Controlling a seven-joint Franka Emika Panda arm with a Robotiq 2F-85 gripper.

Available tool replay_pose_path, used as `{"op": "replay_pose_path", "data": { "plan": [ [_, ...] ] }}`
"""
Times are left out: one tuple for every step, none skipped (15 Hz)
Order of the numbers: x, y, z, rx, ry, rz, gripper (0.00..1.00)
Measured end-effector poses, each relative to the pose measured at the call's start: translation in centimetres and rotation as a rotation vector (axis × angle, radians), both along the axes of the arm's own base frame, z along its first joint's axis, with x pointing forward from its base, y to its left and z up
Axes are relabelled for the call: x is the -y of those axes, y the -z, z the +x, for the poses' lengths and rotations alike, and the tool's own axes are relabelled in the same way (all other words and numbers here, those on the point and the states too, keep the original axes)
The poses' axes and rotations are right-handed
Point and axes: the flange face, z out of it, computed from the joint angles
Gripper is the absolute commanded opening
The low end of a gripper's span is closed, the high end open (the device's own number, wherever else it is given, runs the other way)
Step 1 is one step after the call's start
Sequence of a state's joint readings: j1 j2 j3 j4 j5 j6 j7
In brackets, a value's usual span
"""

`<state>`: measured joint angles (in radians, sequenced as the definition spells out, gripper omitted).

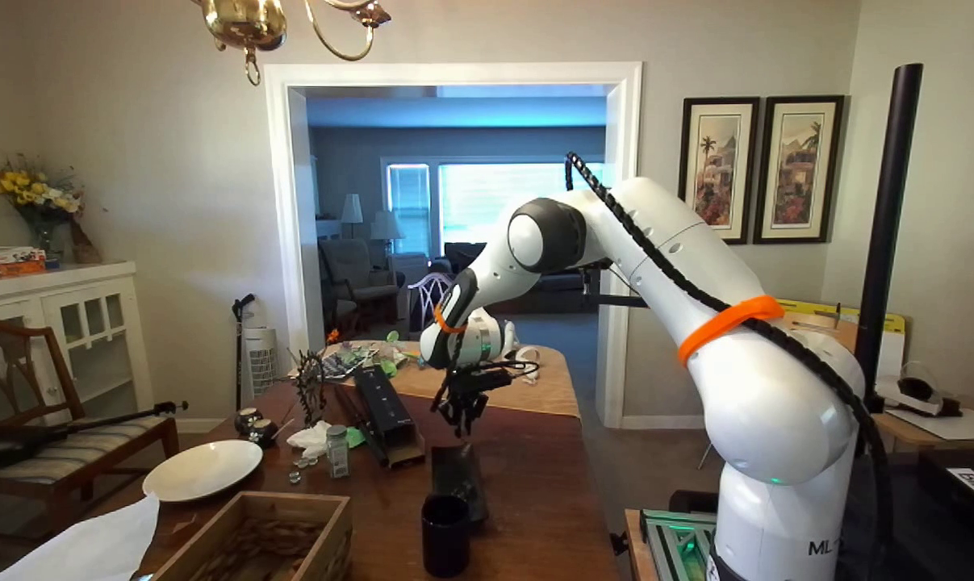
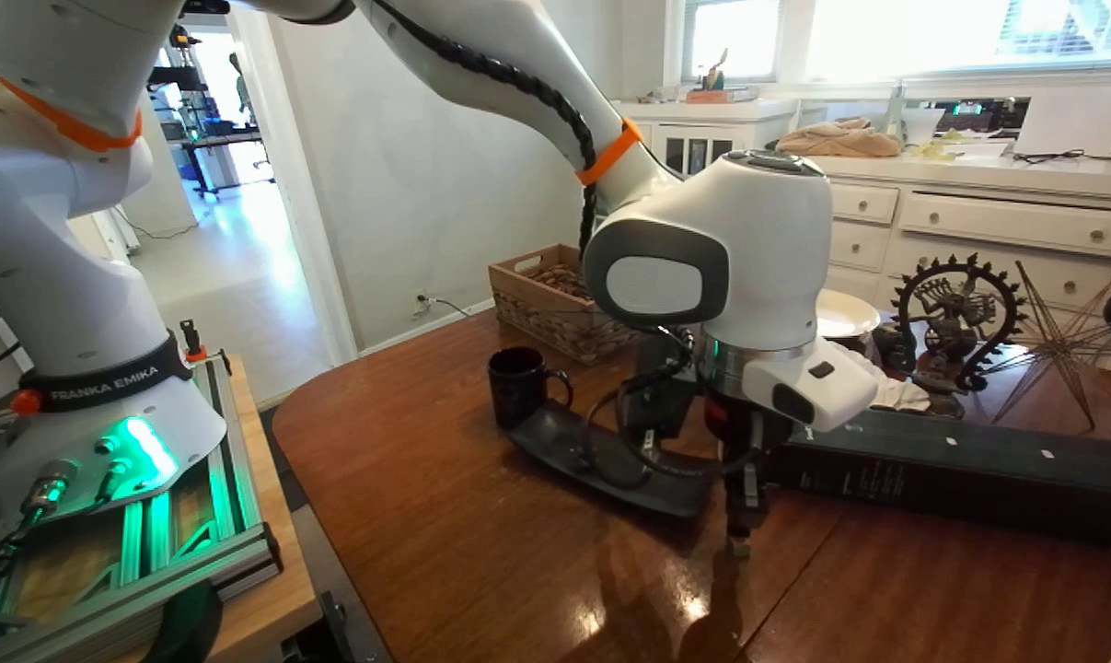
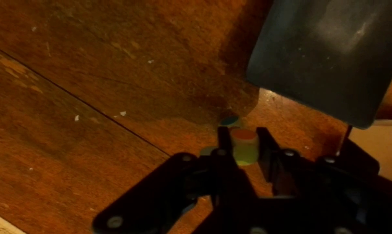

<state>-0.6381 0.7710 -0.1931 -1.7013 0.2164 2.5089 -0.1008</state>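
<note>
One end effector (image 3: 243, 138) grips a cylinder (image 3: 245, 150), some room from the tray edge (image 3: 311, 100)

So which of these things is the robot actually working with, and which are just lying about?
In the job, as far as I can judge:
small red-and-green piece, pinched between the jaws
perhaps the black tray, close by

Probably just lying about:
black mug
white plate
basket
long black box
metal figure
glass jar
</note>
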Motion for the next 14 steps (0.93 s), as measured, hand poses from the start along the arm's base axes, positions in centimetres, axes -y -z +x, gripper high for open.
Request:
{"op": "replay_pose_path", "data": {
  "plan": [
    [0.0, 0.1, -0.1, -0.001, 0.001, 0.001, 0.06],
    [0.1, 0.2, -0.2, -0.003, 0.003, 0.002, 0.06],
    [0.2, 0.3, -0.3, -0.004, 0.005, 0.003, 0.06],
    [0.3, 0.5, -0.5, -0.006, 0.007, 0.004, 0.06],
    [0.3, 0.5, -0.6, -0.007, 0.009, 0.005, 0.06],
    [0.4, 0.6, -0.7, -0.008, 0.011, 0.006, 0.06],
    [0.5, 0.7, -0.8, -0.008, 0.012, 0.006, 0.06],
    [0.5, 0.7, -0.9, -0.008, 0.014, 0.006, 0.06],
    [0.6, 0.7, -0.9, -0.009, 0.015, 0.007, 0.06],
    [0.6, 0.7, -1.0, -0.009, 0.017, 0.007, 0.06],
    [0.7, 0.7, -1.0, -0.009, 0.017, 0.007, 0.06],
    [0.7, 0.8, -1.0, -0.009, 0.018, 0.007, 0.06],
    [0.7, 0.8, -1.1, -0.009, 0.018, 0.008, 0.06],
    [0.7, 0.8, -1.1, -0.009, 0.019, 0.008, 0.06]
  ]
}}
